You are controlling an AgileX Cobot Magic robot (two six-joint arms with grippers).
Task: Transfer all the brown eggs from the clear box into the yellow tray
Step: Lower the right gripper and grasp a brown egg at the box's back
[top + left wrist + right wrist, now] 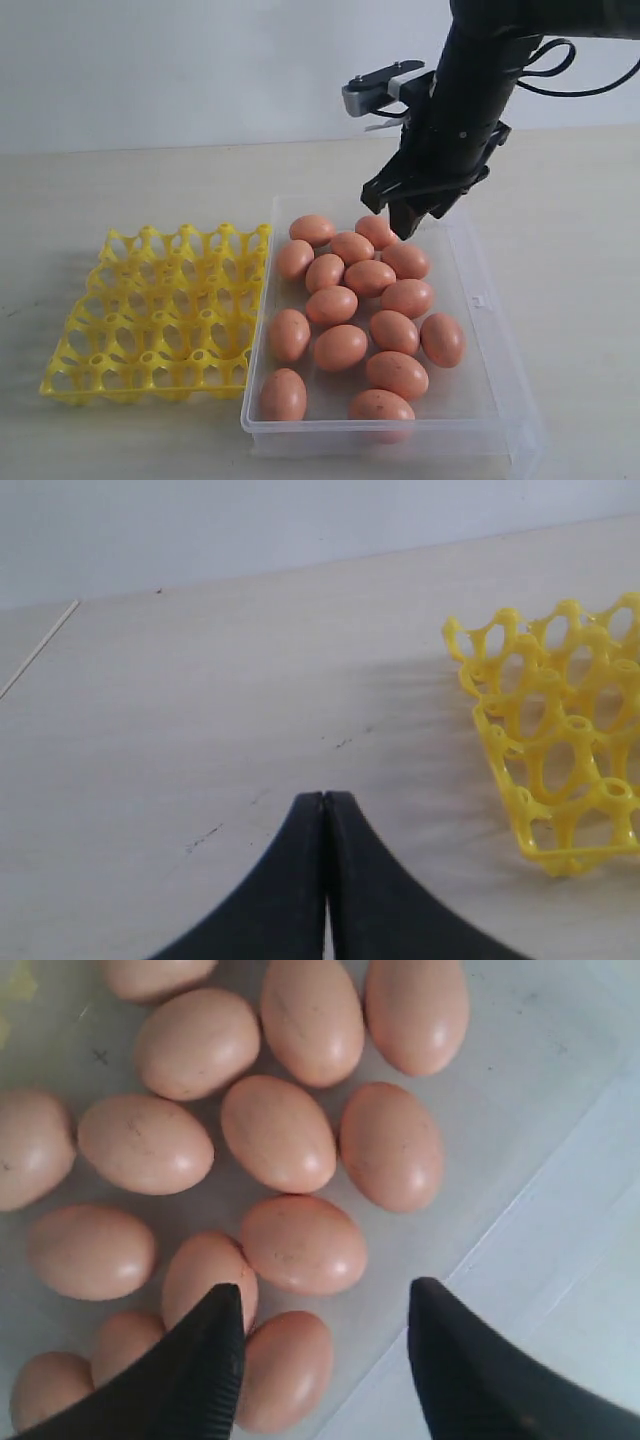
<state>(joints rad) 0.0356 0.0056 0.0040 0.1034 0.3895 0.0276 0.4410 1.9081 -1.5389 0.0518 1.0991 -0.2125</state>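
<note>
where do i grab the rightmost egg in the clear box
I'd take the rightmost egg across its narrow middle, coming straight down from above. It lies on its side, so the waist is the shortest span; bare floor of the clear box frees one side, though the neighbouring egg sits close.

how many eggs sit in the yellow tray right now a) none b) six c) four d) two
A: every cup of the yellow tray shows empty, while the brown eggs all lie in the clear box.
</note>
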